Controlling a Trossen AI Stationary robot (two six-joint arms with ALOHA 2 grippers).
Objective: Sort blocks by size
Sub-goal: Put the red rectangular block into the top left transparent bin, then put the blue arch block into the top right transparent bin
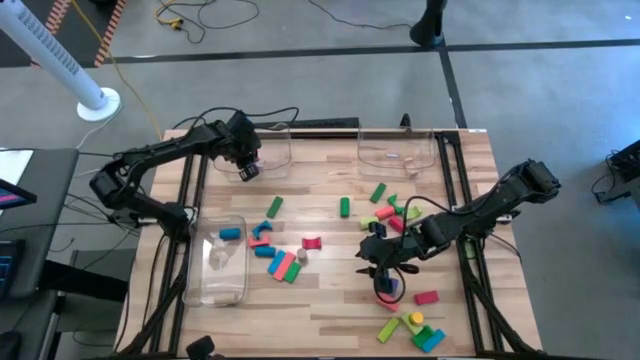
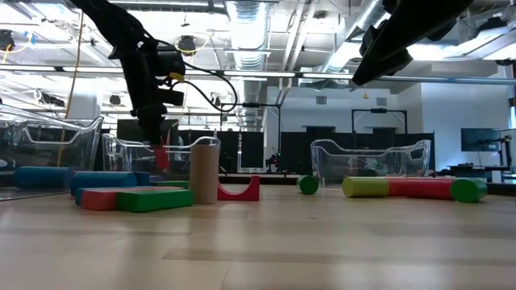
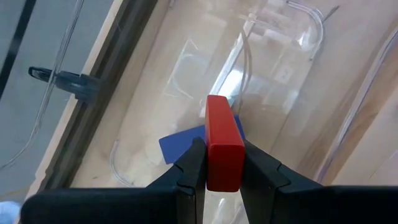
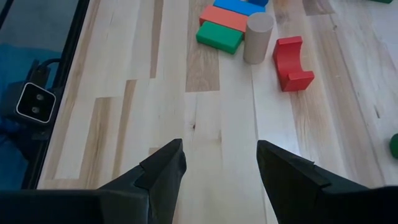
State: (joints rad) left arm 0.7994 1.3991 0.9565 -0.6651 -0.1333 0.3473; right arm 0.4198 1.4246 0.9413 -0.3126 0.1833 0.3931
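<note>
Red block [image 3: 222, 144] pinched in left claw [image 3: 222, 163] above a clear bin [image 3: 261, 74]; right claw [image 4: 221, 163] open.

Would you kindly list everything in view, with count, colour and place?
Loose blocks: roughly two dozen, mixed colours, scattered mid-table and toward the right.
Red block: one, held above the far-left bin.
Bins: three, clear; two at the far edge, one at the left edge.
Table: one, light wood.
Left gripper: shut on the red block.
Right gripper: open, over bare wood at mid-table.
</note>
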